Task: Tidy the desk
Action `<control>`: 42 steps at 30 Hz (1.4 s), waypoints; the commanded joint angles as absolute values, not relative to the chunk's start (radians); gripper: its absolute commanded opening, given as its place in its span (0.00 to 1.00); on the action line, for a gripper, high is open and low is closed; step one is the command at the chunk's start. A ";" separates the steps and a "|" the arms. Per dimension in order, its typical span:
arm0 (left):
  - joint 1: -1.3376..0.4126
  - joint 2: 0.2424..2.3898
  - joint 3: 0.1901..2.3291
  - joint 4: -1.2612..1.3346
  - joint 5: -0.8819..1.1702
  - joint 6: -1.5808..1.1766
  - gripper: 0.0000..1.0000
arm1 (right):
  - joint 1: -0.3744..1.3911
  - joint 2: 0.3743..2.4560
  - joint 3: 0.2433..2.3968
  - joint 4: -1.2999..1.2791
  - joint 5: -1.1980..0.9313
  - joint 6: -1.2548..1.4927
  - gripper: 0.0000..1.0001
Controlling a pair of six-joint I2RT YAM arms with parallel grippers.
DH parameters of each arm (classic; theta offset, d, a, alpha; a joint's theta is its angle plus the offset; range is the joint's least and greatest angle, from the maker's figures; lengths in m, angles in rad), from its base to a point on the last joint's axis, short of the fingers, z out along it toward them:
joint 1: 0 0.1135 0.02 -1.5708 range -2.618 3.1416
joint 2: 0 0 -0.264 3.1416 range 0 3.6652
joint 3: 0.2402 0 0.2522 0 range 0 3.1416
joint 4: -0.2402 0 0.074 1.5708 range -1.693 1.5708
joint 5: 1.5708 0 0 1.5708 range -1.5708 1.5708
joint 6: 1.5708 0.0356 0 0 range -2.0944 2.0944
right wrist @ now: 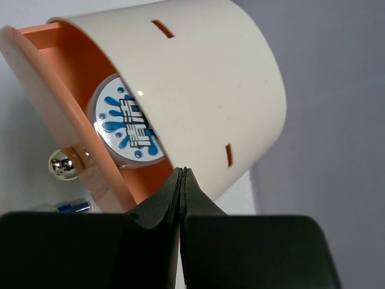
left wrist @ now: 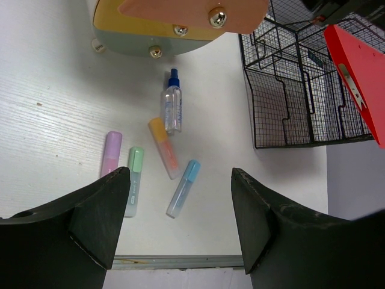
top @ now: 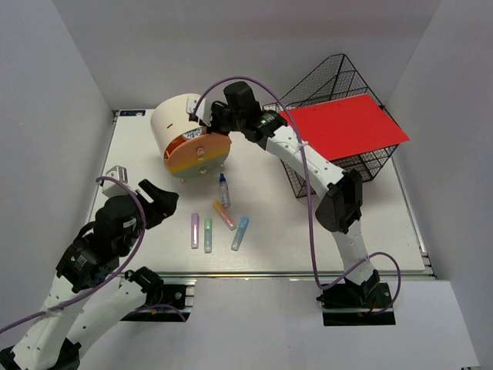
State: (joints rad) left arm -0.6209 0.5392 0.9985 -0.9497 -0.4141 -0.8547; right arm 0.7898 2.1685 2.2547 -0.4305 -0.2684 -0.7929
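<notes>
The white desk (top: 277,231) holds a purple (top: 195,230), a green (top: 208,234), an orange (top: 224,215) and a blue highlighter (top: 240,233), and a small spray bottle (top: 223,190). My left gripper (top: 158,202) is open and empty, left of them; its wrist view shows the highlighters (left wrist: 183,188) and the bottle (left wrist: 172,102) ahead of the gripper (left wrist: 180,223). My right gripper (top: 212,123) is shut, nothing visible between the jaws, its tips (right wrist: 182,174) at the rim of the cream-and-orange round drawer box (top: 189,135). An orange drawer stands open with a blue-printed round thing (right wrist: 129,129) inside.
A black wire basket (top: 339,131) stands at the back right with a red sheet (top: 347,125) lying across its top; both show in the left wrist view, the basket (left wrist: 301,90) and the sheet (left wrist: 361,78). The desk's aluminium front rail (top: 269,276) runs along the near edge.
</notes>
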 commanded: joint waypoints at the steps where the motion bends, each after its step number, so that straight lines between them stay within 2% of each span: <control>1: -0.617 0.541 1.012 -0.943 -0.411 -0.857 0.78 | 0.776 2.059 2.307 -0.391 -0.268 -0.772 0.00; 5: -0.617 0.542 1.022 -0.942 -0.407 -0.858 0.78 | 0.776 2.013 2.299 -0.506 -0.374 -0.791 0.00; 9: -0.617 0.534 1.023 -0.950 -0.408 -0.856 0.77 | 0.784 1.980 2.215 -0.676 -0.550 -0.952 0.00; 12: -0.617 0.532 1.026 -0.951 -0.408 -0.856 0.77 | 0.790 1.986 2.168 -0.732 -0.577 -1.012 0.00; 17: -0.617 0.528 1.029 -0.957 -0.410 -0.856 0.77 | 0.796 2.023 2.143 -0.707 -0.548 -1.009 0.00; 26: -0.617 0.532 1.028 -0.959 -0.414 -0.854 0.78 | 0.810 2.111 2.152 -0.508 -0.342 -0.905 0.00; 42: -0.617 0.528 1.017 -0.962 -0.417 -0.861 0.81 | 0.818 2.192 2.212 -0.370 -0.304 -0.812 0.00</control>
